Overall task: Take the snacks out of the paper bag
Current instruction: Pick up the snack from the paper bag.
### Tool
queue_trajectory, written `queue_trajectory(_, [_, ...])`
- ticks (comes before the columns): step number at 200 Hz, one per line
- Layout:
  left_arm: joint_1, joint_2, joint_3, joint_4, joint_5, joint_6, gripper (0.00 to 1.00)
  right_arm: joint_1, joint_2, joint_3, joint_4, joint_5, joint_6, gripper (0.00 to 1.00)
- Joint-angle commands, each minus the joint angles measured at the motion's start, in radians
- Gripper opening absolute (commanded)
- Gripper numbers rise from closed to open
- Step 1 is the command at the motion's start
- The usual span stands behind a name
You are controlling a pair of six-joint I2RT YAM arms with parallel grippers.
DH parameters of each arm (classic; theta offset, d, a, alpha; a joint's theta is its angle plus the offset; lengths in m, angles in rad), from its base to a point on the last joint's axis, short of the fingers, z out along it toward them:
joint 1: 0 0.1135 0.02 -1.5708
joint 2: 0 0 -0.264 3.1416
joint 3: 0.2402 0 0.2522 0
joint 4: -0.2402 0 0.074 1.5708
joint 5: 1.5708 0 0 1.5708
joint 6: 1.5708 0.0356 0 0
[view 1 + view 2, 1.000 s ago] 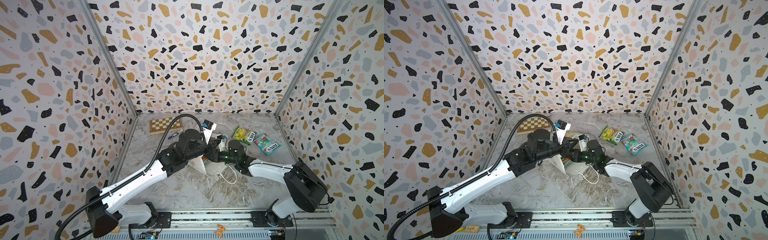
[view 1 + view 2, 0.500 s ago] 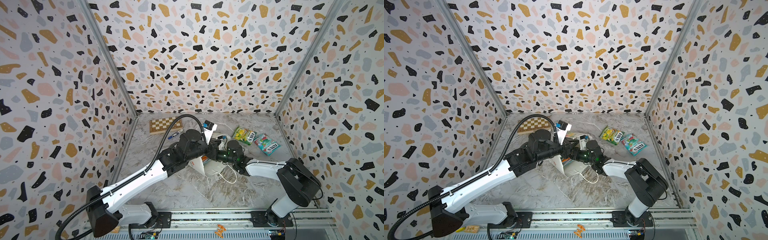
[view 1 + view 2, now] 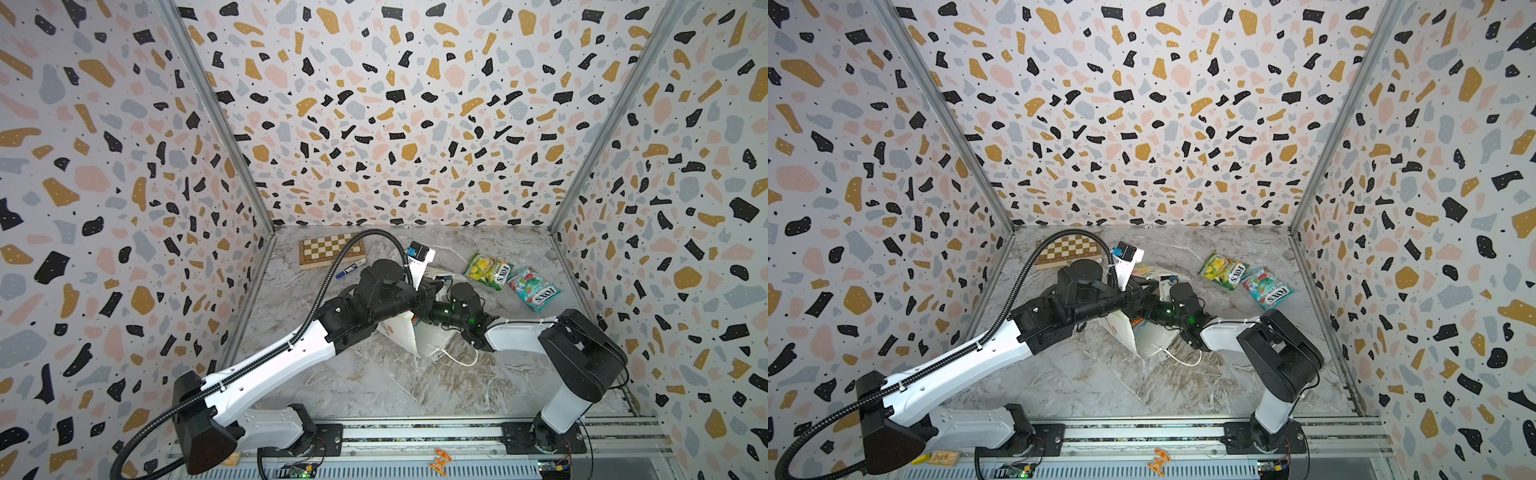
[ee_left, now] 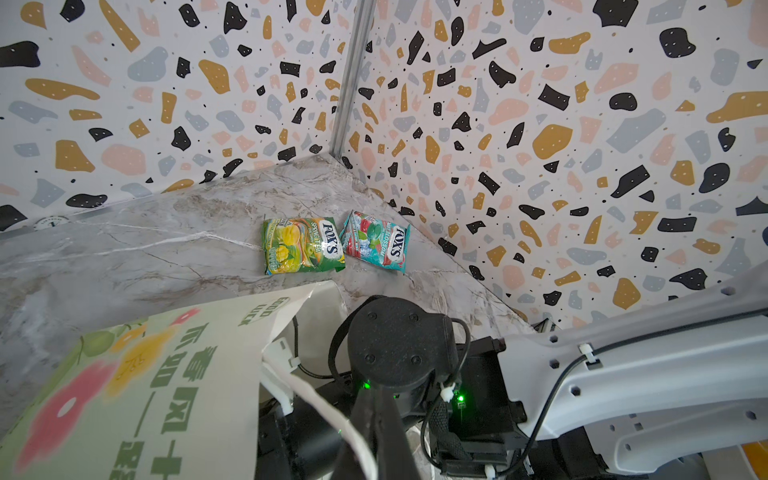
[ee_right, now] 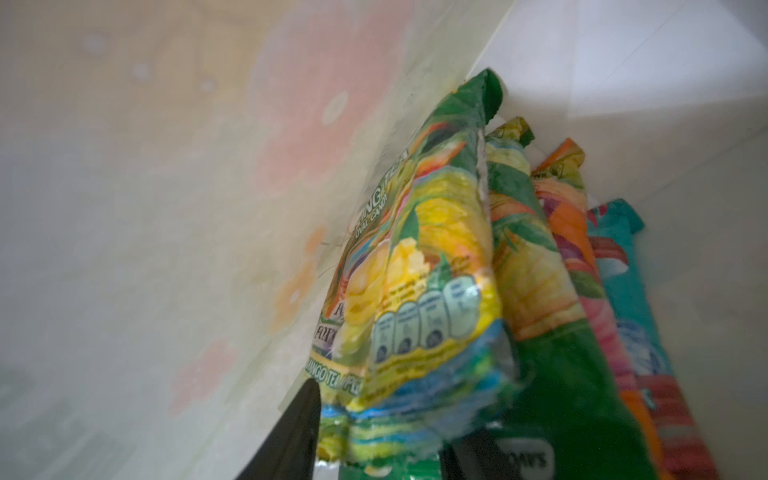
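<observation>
The white paper bag [image 3: 399,334] [image 3: 1148,343] lies on its side mid-table, its printed face close in the left wrist view [image 4: 166,374]. My left gripper [image 4: 374,399] is shut on the bag's white cord handle [image 4: 316,399] at the mouth. My right gripper [image 5: 386,419] is inside the bag, open, with a green-yellow snack [image 5: 424,270] between its fingers. Beside that packet stand another green one [image 5: 536,291], an orange-pink one [image 5: 582,257] and a teal one [image 5: 631,291]. Two snacks lie out on the table: green-yellow [image 3: 488,270] [image 4: 303,245] and teal [image 3: 534,289] [image 4: 376,243].
A wooden chessboard [image 3: 331,248] and a blue marker [image 3: 351,269] lie at the back left. Patterned walls close in the marble table on three sides. The arms' base rail [image 3: 415,432] runs along the front edge.
My right arm has pushed further into the bag's mouth and its jaws have spread wider. The left arm and the two packets on the table have not moved.
</observation>
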Motion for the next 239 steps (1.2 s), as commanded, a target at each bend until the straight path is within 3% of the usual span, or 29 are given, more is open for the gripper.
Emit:
queue_trajectory(1, [-0.010,-0.013,0.003,0.062,0.017,0.028,0.00,-0.003,0.023,0.041,0.012,0.035,0.030,0.48])
queue_trajectory(16, [-0.011,-0.015,0.002,0.060,0.014,0.030,0.00,-0.003,0.040,0.055,0.011,0.036,0.031,0.47])
queue_trajectory(37, [-0.011,-0.015,0.003,0.057,0.011,0.032,0.00,-0.003,0.054,0.077,-0.005,0.032,0.015,0.39])
queue_trajectory(83, [-0.011,-0.016,-0.002,0.044,-0.046,0.034,0.00,0.001,0.022,0.078,-0.080,0.043,-0.068,0.00])
queue_trajectory(239, [-0.011,-0.027,-0.045,0.008,-0.291,-0.005,0.00,0.010,-0.219,0.038,-0.344,0.087,-0.305,0.00])
